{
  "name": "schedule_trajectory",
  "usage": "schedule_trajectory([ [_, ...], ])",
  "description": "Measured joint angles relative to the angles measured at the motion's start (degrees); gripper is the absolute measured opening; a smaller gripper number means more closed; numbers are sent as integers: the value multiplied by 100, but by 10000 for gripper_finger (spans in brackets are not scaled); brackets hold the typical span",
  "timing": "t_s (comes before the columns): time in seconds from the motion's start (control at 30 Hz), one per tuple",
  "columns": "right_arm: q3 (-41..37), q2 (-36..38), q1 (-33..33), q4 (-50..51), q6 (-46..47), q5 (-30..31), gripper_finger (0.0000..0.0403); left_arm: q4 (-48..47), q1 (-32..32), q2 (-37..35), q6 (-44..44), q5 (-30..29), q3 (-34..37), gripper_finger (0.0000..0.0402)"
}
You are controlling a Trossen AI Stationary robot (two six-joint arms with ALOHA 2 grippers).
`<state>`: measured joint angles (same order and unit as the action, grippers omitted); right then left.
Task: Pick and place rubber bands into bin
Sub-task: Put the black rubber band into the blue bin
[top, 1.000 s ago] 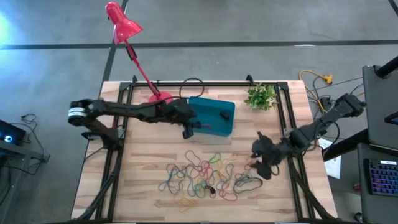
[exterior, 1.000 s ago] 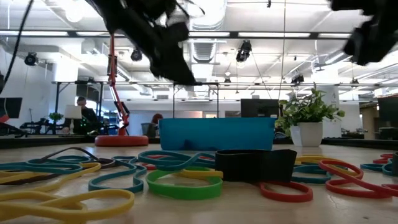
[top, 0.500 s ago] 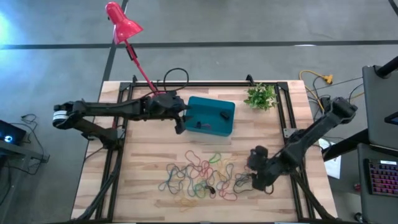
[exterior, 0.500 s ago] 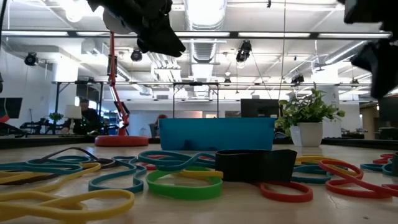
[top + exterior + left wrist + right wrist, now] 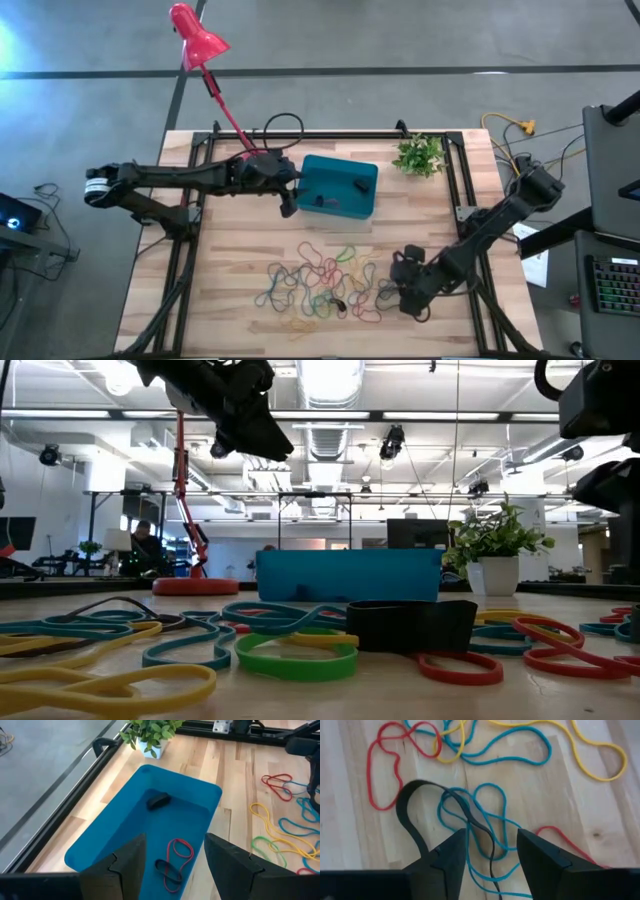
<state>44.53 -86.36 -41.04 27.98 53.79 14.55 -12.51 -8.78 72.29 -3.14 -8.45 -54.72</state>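
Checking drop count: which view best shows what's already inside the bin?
Left wrist view: it looks down into the bin and shows a red band, a black band and a dark piece. The high view shows only small dark specks in it; the low view shows just its outer wall; the right wrist view misses it.

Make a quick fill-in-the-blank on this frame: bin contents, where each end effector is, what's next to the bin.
1. The bin already holds a black band, a black object and a ____ rubber band.
2. The left end effector hangs at the bin's ____ edge, open.
3. The right end effector is lowered over a black band and tangled ____ bands.
4. Beyond the bin stands a small potted ____.

Missing: red; left; teal; plant
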Motion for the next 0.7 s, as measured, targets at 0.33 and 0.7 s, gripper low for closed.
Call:
schedule_trajectory([
  [0.33,2,-452,-34,1,-126,-117,130,-2,7,0,-7,0,0,185],
  [0.7,-2,-516,-33,-30,60,-125,43,-2,7,1,-17,0,2,185],
])
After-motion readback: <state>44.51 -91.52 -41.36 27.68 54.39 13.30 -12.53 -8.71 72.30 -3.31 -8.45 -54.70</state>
